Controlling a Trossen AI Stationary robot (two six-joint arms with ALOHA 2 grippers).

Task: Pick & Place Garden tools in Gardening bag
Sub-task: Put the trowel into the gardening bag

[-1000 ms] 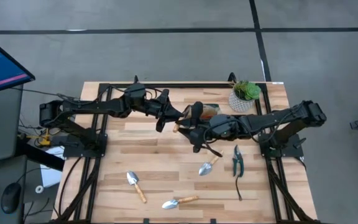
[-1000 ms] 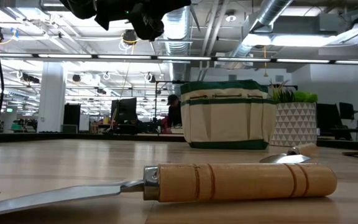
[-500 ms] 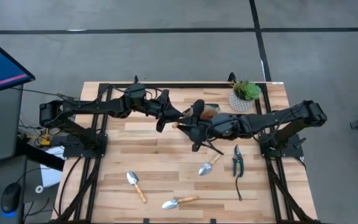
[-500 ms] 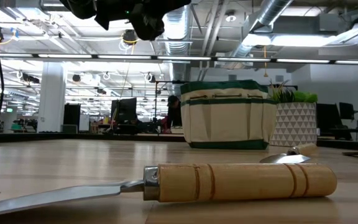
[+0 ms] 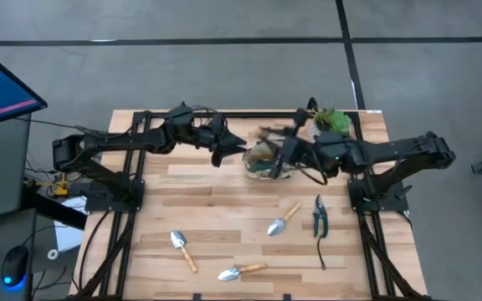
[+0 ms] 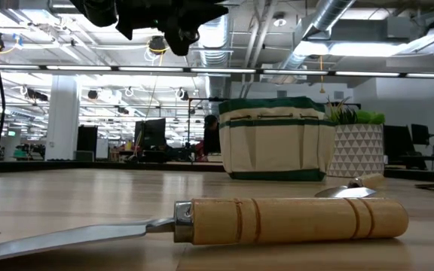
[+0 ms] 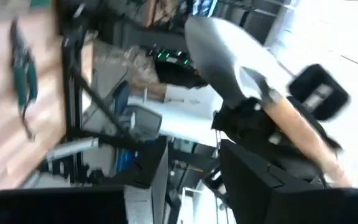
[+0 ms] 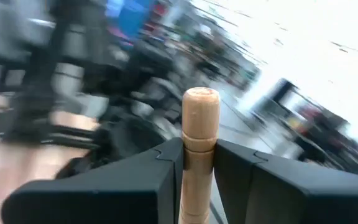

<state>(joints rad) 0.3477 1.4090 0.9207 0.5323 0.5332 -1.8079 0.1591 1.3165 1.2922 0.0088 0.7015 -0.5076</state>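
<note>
Right gripper [image 8: 197, 163] clamped on wooden handle of trowel [image 8: 199, 143], held above bag [image 5: 262, 159] at upper centre of high view. Left gripper [image 5: 224, 149] positioned just left of bag; finger state not discernible. Three trowels [image 5: 182, 249] [image 5: 243, 271] [image 5: 284, 220] and shears [image 5: 320, 214] noted on table [image 5: 216, 209], lower centre and lower right. Judgement: trowel to be centred over bag mouth, lowered blade-first, released only once inside rim; plant [image 5: 331, 122] to be avoided.
</note>
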